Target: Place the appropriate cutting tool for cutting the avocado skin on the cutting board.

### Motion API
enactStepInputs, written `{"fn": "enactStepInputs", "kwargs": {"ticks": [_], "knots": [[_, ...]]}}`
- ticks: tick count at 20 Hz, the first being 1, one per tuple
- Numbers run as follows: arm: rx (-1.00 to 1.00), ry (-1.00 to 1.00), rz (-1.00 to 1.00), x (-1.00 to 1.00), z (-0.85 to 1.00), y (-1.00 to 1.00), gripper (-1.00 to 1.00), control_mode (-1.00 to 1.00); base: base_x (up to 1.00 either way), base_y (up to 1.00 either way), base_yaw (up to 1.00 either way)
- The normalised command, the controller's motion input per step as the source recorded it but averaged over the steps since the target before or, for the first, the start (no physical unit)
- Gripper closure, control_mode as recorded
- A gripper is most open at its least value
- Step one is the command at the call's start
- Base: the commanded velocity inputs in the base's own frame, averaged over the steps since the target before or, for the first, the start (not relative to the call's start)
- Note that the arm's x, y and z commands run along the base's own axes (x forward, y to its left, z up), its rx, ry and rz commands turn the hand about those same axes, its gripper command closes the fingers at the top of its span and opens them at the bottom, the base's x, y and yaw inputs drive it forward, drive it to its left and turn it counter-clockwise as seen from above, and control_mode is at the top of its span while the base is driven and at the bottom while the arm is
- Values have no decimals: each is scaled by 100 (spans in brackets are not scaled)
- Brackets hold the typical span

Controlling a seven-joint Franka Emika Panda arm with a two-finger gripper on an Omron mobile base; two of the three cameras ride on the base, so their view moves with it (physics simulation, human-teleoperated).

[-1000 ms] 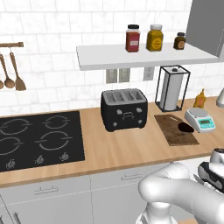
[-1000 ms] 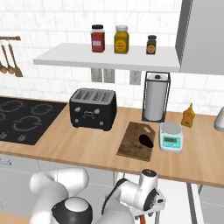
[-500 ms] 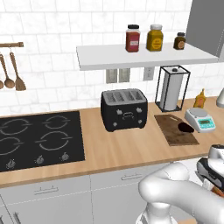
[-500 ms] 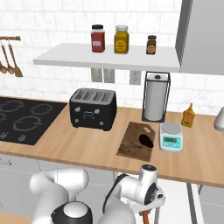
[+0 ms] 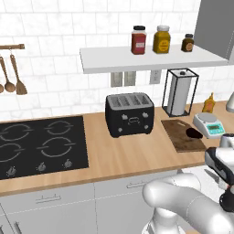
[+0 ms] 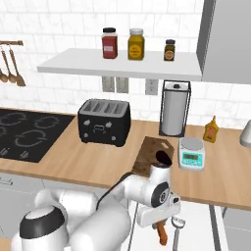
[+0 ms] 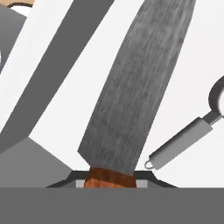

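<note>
Hand view shows the knife [image 7: 131, 87] close up, its grey blade running away from the camera and its orange-red handle at the bottom edge, where the gripper [image 6: 159, 223] sits clenched on it. Beside it lies a silver utensil [image 7: 188, 135] with a ring-shaped head. Right base view places the grasp low, below the front edge of the wooden counter [image 6: 63, 164], with the handle poking down under the wrist. The next move, by judgement, calls for a straight lift to clear the counter edge before swinging over the cutting board [image 5: 182, 135], blade kept level and set down beside the avocado [image 5: 194, 133], not on it. The board lies between a black toaster [image 5: 129, 114] and a small scale [image 5: 209, 124], under a shelf of jars in a white-tiled kitchen.
</note>
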Motion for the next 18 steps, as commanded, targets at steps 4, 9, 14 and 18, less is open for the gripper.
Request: {"fn": "enactStepInputs", "kwargs": {"ticks": [4,9,14,18], "knots": [[0,9,25,0,91,23,100,-100,0,0,0],[4,3,26,25,67,2,100,-100,0,0,0],[13,-5,21,74,45,0,100,-100,0,0,0],[16,-7,20,86,59,0,100,-100,0,0,0]]}}
